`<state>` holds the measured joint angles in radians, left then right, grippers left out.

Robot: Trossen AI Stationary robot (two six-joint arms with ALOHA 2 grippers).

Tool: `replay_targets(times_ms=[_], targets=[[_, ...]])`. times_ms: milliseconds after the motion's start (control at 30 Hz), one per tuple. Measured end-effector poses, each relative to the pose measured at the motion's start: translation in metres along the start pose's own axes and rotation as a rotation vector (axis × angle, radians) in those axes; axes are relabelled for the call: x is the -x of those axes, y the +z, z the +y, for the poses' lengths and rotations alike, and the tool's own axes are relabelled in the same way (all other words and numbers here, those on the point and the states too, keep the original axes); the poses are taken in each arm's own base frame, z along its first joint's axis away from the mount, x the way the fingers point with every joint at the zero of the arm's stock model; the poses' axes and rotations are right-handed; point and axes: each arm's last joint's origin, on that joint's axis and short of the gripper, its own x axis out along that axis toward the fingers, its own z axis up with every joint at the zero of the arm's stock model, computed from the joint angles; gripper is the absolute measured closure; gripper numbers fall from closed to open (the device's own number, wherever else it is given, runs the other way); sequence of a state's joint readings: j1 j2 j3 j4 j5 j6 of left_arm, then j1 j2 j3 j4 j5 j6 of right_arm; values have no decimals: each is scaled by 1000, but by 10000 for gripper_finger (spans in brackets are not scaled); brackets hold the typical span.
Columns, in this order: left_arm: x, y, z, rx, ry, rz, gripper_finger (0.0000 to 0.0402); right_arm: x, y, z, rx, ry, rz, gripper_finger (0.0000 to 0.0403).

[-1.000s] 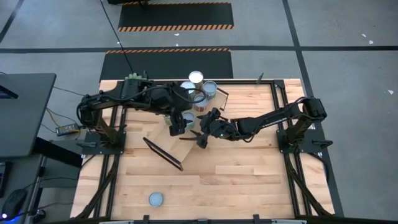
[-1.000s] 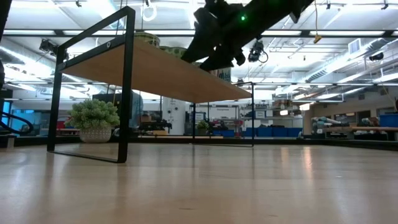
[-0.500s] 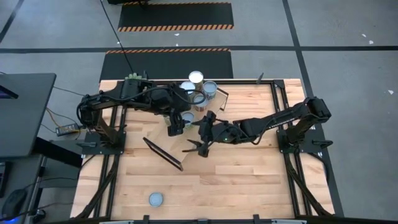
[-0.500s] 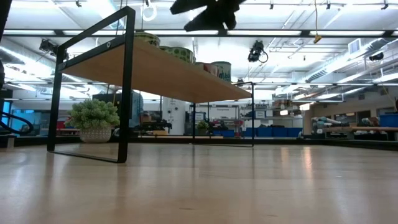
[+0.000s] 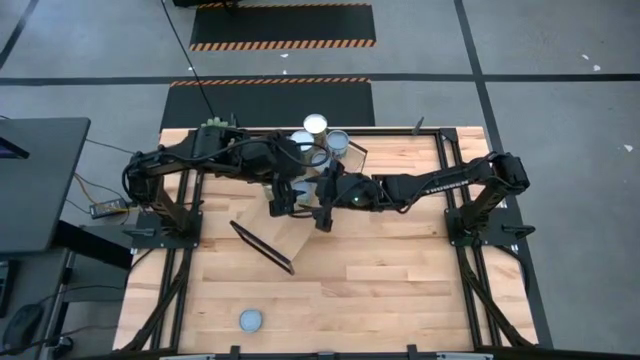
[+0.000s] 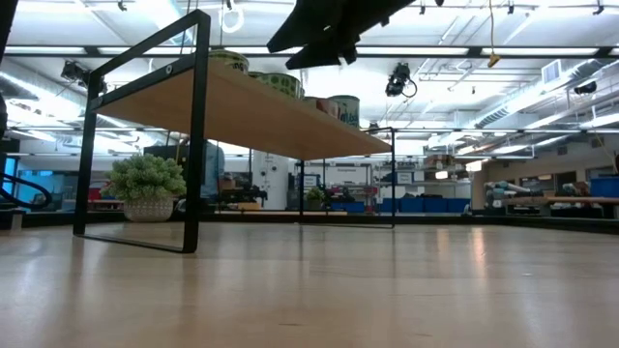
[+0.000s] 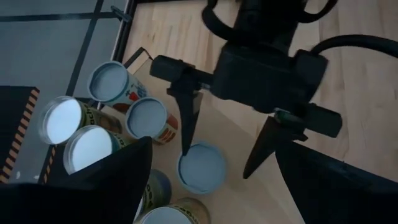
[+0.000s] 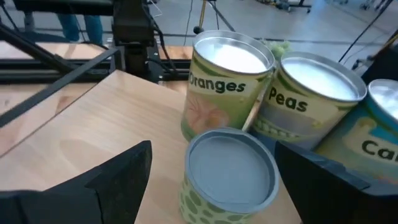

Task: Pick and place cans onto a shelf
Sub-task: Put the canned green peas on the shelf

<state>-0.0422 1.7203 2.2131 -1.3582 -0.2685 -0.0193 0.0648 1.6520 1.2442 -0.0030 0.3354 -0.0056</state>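
- Right gripper (image 5: 322, 206) sits over the middle of the shelf (image 5: 296, 228) in the high view, fingers spread wide with nothing between them. Left gripper (image 5: 281, 200) is just beside it, also spread wide and holding nothing.
- Same view: a cluster of cans (image 5: 316, 124) sits at the shelf's far end, partly hidden under the arms, and a stray can (image 5: 250, 320) sits alone on the table (image 5: 400, 290) near the front edge, well apart from the shelf.
- Low view: shelf (image 6: 251, 111) stands on its black frame with cans (image 6: 343, 108) lined up on top. A dark gripper (image 6: 324, 34) hangs above the board, not touching anything; can't tell which arm it is from this view alone. Green plant (image 6: 147, 184) sits off behind the frame.
- Left wrist view: looks straight at the right gripper (image 7: 217, 158), its two fingers (image 7: 186, 121) wide apart, one tip beside a blue-grey-topped can (image 7: 202, 168). Six more cans (image 7: 109, 81) huddle next to it on the shelf.
- Right wrist view: a grey-lidded can (image 8: 230, 171) stands right ahead on the shelf (image 8: 93, 130), with an Oranges can (image 8: 227, 84) and a Peas can (image 8: 308, 99) touching each other just behind it. Legs of a person (image 8: 78, 25) show in the room beyond.
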Motion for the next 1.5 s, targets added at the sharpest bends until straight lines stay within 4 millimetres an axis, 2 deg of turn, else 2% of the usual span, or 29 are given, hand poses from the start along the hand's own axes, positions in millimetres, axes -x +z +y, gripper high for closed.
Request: replay_targets(times_ms=[200, 433, 567, 633, 800, 1067, 1233, 1333, 1500], targets=[[15, -2, 4, 12, 0, -38, 57, -3, -1, -9, 89, -27, 12, 56], [15, -2, 3, 13, -12, -42, 57, -14, -7, -22, 179, 27, 34, 57], [15, -2, 1, 25, -24, -41, 57, -13, -9, -21, 215, 41, 61, 57], [15, -2, 1, 27, -25, -40, 57, -12, -16, -21, 240, 46, 119, 57], [15, -3, 1, 26, -24, -38, 57, -4, -7, -28, 218, 29, 90, 57], [15, -4, 1, 44, -43, -25, 57, -4, -8, -33, 162, 34, 100, 57], [18, -16, -10, 66, -239, 107, 57, 8, -1, -29, 126, 65, 82, 57], [18, -24, -24, 10, -240, 180, 57, 18, 3, -26, 103, 78, 84, 57], [4, -35, -44, -80, -175, 267, 57, 30, 4, -21, 109, 101, 109, 57]])
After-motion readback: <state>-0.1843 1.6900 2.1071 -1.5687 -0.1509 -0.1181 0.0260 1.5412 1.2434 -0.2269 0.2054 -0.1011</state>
